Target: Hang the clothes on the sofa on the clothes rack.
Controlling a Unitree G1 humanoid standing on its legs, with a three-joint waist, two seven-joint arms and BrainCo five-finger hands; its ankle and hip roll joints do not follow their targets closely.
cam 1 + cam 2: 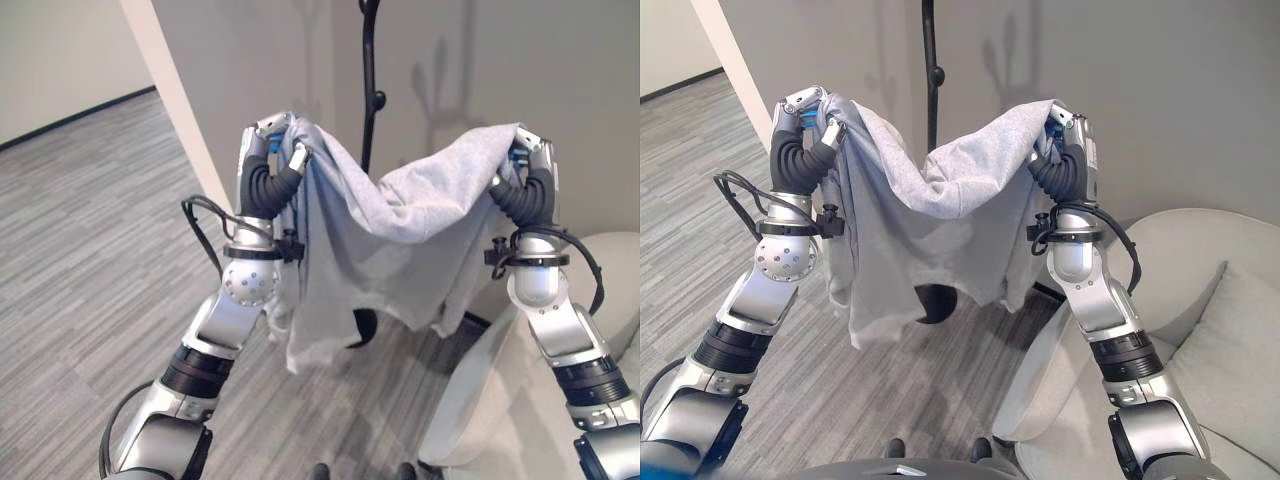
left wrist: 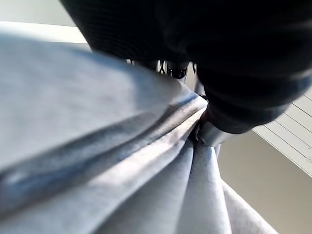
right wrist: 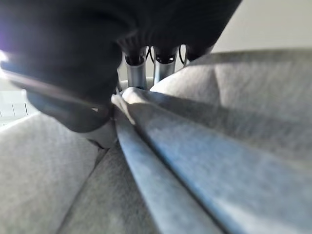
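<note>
A light grey garment [image 1: 400, 230] hangs spread between my two raised hands, sagging in the middle and trailing down toward the floor. My left hand [image 1: 275, 140] is shut on one upper corner of it. My right hand [image 1: 530, 155] is shut on the other upper corner. Both wrist views show bunched grey cloth [image 2: 146, 161] pinched under curled fingers [image 3: 136, 73]. The black clothes rack pole [image 1: 369, 90] stands upright just behind the garment, with a knob-like hook [image 1: 379, 100] on it. Its round base [image 1: 362, 328] shows below the cloth hem.
A pale grey sofa [image 1: 1200, 300] with a cushion [image 1: 1230, 350] sits at the lower right, close to my right arm. A grey wall [image 1: 1160, 90] stands behind the rack. Grey plank flooring [image 1: 90, 250] stretches to the left.
</note>
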